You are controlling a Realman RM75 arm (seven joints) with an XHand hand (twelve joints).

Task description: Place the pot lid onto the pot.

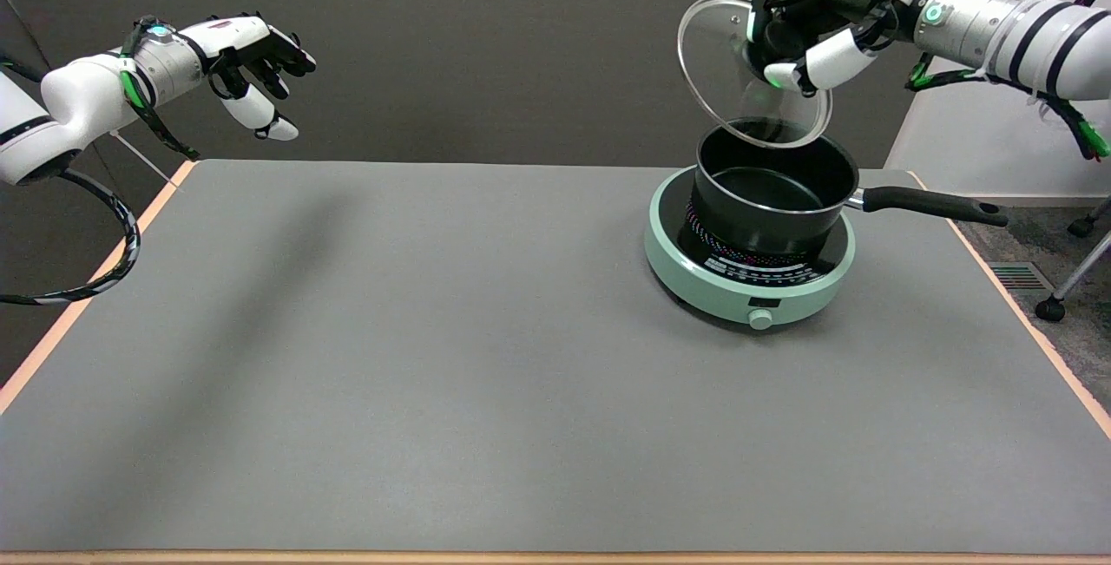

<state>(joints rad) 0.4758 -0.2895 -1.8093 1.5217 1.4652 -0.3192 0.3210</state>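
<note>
The desk (434, 391), grey top w/ an orange edge strip, carries one cluster near its far right corner. Biggest there is a mint-green round hotplate (748, 292), a knob on its near side. On it sits the black pot (768, 196), open, dark inside, its long black handle pointing toward the desk's right edge.

Above the pot's far rim hangs the pot lid (725, 70): clear glass w/ a metal rim, held up in the air, steeply tilted, face turned toward the desk's left edge. Its low edge is near the pot's far rim; touching or just clear, can't tell from this angle.

The right hand (811, 36) grips the lid at its centre, fingers curled round what is prob. the knob, which is hidden by them. So the lid lies left of and below the hand, directly over the back part of the pot.

Key relation, as I judge it: the lid is off-level and sits a bit far-side of the pot's centre. Next move needs it rolled flat, brought slightly toward the near side, then lowered so the rims meet all round. Handle is out of the way on the right, no clash likely.
</note>
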